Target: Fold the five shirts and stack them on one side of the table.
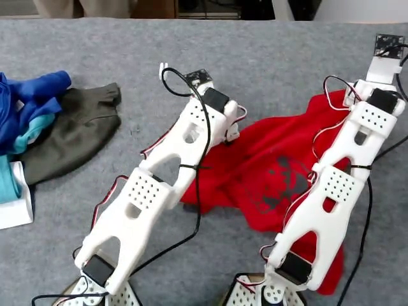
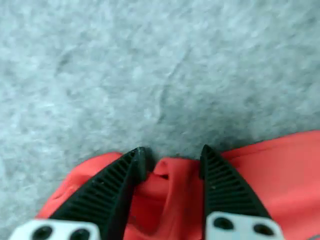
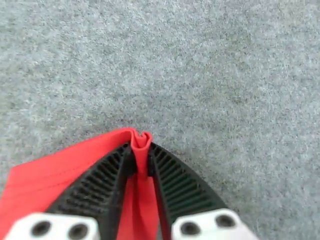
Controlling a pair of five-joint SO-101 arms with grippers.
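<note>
Red shirt (image 1: 261, 159) with dark print, grey table (image 1: 268, 64)

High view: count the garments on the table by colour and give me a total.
red shirt: 1
blue shirt: 1
teal shirt: 1
dark olive shirt: 1
white garment, cut off at the edge: 1
Total: 5

On the table (image 1: 287, 57), 1 shirt (image 1: 268, 172) right of centre; shirt heap (image 1: 44, 127) at the left edge, well apart
</note>
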